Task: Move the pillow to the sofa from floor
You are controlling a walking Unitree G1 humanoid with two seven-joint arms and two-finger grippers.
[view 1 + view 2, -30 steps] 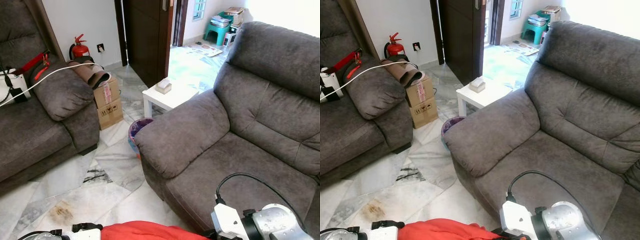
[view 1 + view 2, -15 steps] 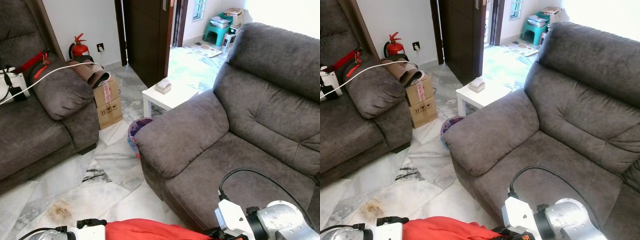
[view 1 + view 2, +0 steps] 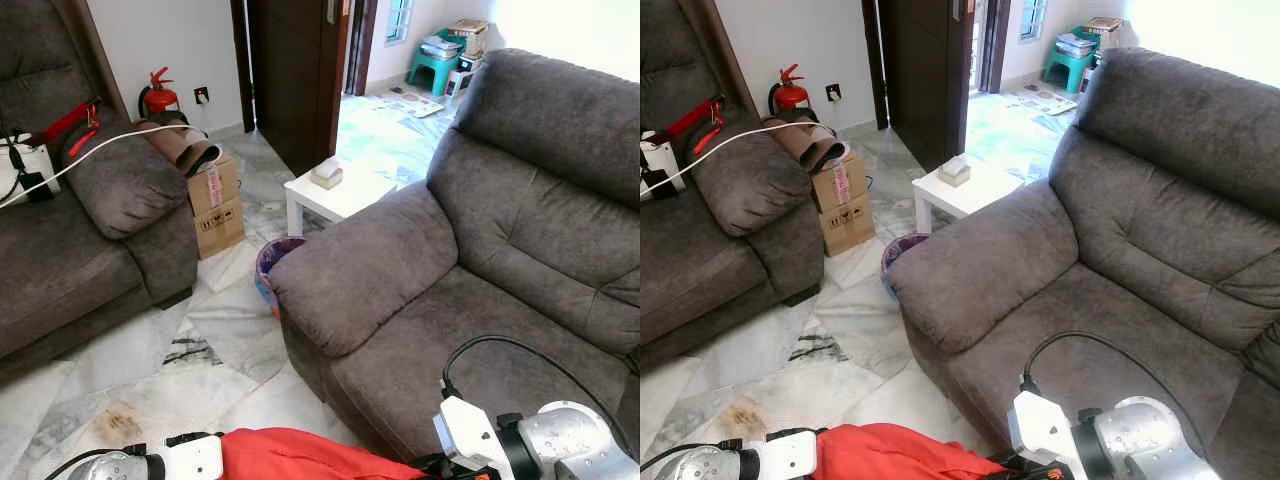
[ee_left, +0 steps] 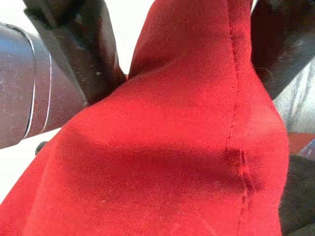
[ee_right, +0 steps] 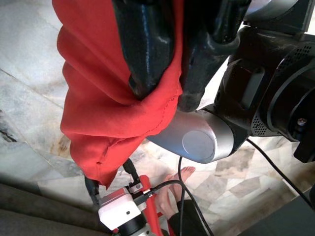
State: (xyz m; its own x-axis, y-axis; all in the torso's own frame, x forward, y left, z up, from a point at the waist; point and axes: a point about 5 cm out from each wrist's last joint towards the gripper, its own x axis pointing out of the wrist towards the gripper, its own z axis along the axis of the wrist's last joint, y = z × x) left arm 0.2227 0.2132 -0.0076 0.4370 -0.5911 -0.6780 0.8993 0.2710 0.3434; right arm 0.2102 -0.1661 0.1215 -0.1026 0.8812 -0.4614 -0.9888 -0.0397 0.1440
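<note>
Low at the robot's front: red pillow (image 3: 300, 462) hangs off the floor, slung crosswise between both arms.
Left gripper (image 4: 182, 64): fingers stand open around the cloth.
Right gripper (image 5: 170, 73): fingers pinch a bunched edge.
Sofa (image 3: 470, 330): seat ahead and right, nearer the right arm.
Change: pillow sits slightly higher and closer to the seat than a second ago.

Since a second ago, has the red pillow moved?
Yes. The red pillow shows more above the frame's lower edge, while the sofa barely shifted, so it rose slightly.
</note>
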